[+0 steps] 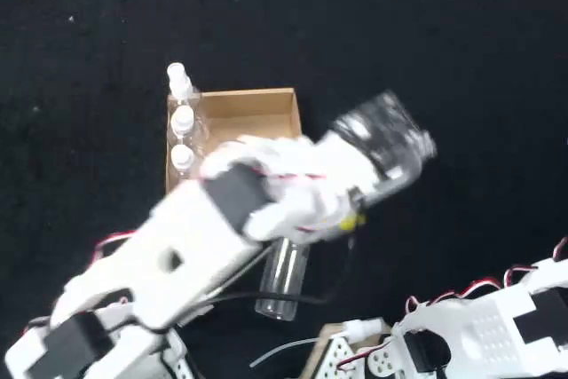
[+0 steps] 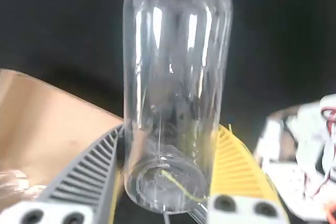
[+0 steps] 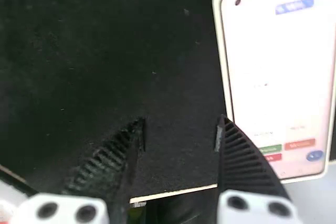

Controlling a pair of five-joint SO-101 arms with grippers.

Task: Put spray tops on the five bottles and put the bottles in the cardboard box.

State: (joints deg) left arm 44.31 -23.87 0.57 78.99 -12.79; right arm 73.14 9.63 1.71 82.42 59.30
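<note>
1. Containers. The cardboard box (image 1: pixel 257 111) sits open on the black table (image 1: pixel 461 59). 3 capped bottles (image 1: pixel 182 120) stand in a row along its left wall, and the spray head of the farthest one projects past the far edge. Bare cardboard floor shows between this row and the right wall.

2. Left gripper (image 2: pixel 170 129). The fingers are clamped on the base end of an uncapped clear bottle (image 1: pixel 389 141), which is lifted off the table just beyond the box's right wall. The left arm crosses the box's near edge.

3. A second uncapped bottle (image 1: pixel 282 283) lies on the table near the box's near edge, partly under the left arm. A white spray top (image 1: pixel 355 329) lies by the table's near edge, beside the right arm.

4. Right gripper (image 3: pixel 180 124). The fingers are partly open with nothing between them, above bare black table, next to a phone (image 3: pixel 273 72).
</note>
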